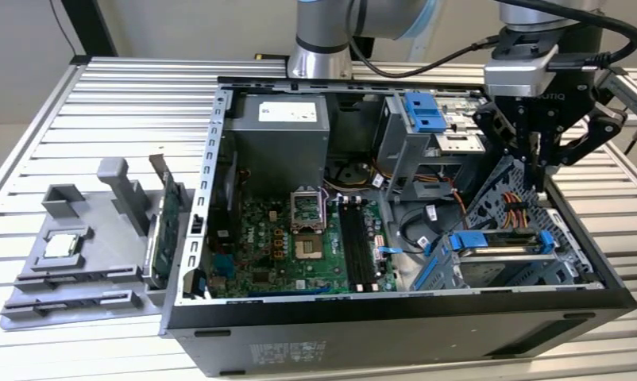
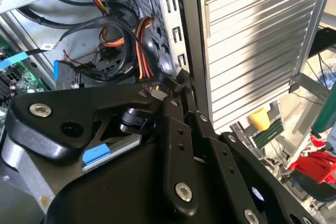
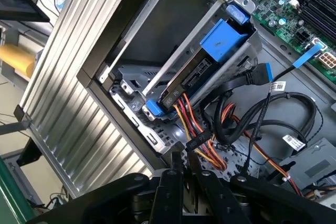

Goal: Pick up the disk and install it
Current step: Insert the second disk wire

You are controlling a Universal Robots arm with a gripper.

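Gripper (image 1: 538, 159), jaws seemingly together and empty, hangs over one disk (image 1: 499, 252).

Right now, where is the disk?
In the exterior view, the disk sits inside the computer case, in its near corner on the exterior view's right, below the hand.

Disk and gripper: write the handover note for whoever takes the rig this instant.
Gripper: jaws shut, holding nothing, hanging above the open computer case near the exterior view's right.
Disk: in its blue rails inside the drive bay, apart from the gripper.
Done: the disk is in the bay.
Left: check that it is pushed fully home; the pictures do not settle that.
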